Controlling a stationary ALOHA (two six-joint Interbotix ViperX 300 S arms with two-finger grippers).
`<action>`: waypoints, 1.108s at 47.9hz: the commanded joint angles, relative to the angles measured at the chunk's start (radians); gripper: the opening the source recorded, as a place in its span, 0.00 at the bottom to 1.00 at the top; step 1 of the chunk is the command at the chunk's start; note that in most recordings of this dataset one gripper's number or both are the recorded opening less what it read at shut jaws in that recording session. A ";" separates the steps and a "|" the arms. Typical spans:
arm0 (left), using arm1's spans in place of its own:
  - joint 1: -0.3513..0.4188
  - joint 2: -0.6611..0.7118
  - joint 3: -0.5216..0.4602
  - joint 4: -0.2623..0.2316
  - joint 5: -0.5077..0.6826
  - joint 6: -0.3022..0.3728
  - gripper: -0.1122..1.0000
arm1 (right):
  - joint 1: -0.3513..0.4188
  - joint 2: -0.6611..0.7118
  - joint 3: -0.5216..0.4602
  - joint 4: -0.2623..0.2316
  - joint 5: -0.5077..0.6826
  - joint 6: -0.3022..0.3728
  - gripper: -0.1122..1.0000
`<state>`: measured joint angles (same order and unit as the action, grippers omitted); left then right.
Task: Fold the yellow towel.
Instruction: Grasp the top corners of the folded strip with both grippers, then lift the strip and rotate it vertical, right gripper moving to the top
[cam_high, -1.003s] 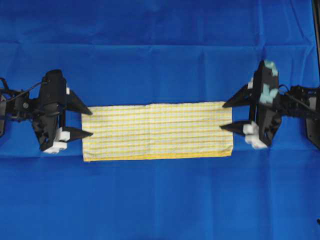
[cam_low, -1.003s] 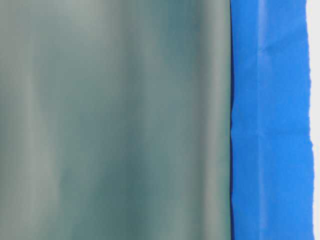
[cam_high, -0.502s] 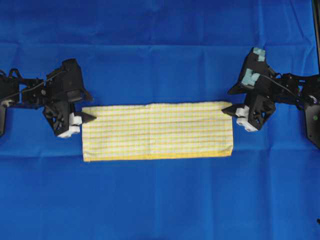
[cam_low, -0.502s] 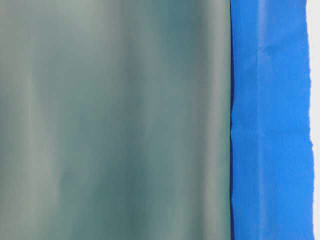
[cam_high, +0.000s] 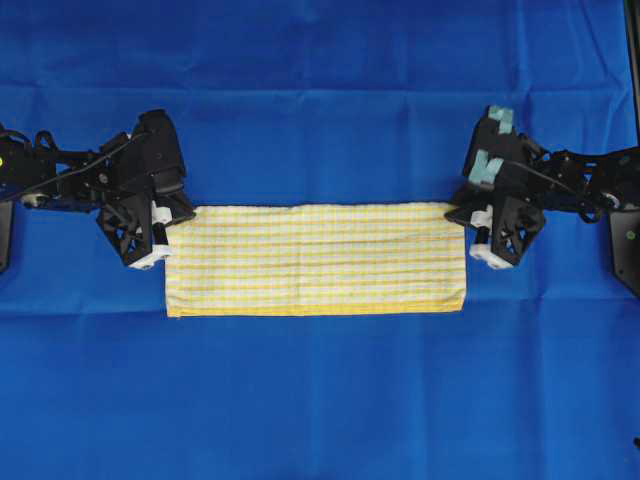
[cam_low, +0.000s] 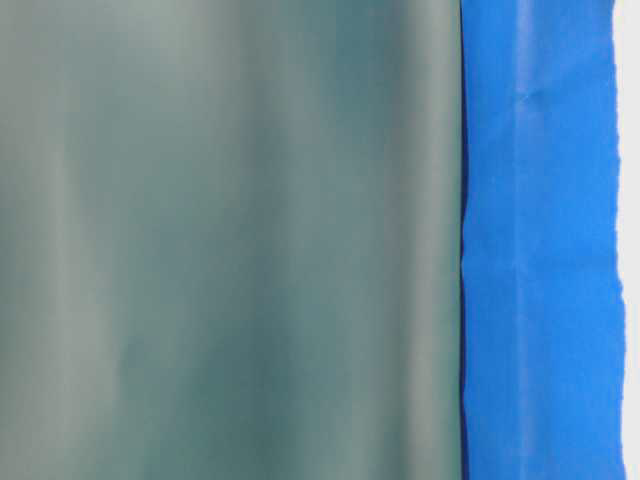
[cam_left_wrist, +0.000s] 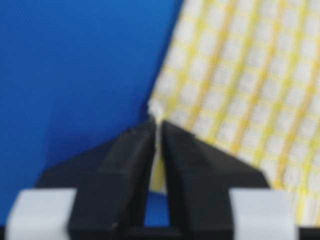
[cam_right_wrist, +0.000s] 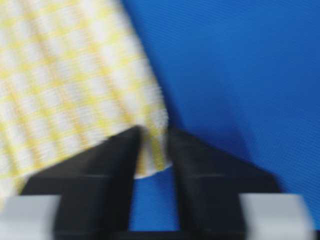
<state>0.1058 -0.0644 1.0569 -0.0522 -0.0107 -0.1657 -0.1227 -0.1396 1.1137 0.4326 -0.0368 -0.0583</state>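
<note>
Blue cloth (cam_high: 320, 400) is covering the worktop, with open room on every side. Yellow towel (cam_high: 316, 260) is lying flat mid-worktop, long edges running left-right. Left pincer (cam_high: 172, 218) is now clenching the towel's far-left corner, right pincer (cam_high: 463, 216) pinching the far-right corner; both were gaping beside it a second ago.

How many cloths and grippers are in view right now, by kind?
Yellow towel: 1
Blue cloth under it: 1
Grippers: 2, the left gripper and the right gripper, each pinching a far corner of the towel
Total: 4
</note>
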 joint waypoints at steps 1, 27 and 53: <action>-0.012 0.011 0.000 -0.003 0.017 -0.002 0.11 | 0.017 -0.006 -0.015 -0.005 0.006 -0.006 0.22; -0.071 -0.215 -0.094 -0.002 0.199 0.005 0.12 | 0.017 -0.229 -0.028 -0.008 0.064 -0.006 0.14; -0.212 -0.451 -0.072 -0.002 0.233 -0.003 0.12 | 0.015 -0.430 -0.057 -0.021 0.149 -0.006 0.14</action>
<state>-0.1028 -0.4970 0.9894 -0.0537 0.2286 -0.1657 -0.1074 -0.5752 1.0830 0.4172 0.1243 -0.0660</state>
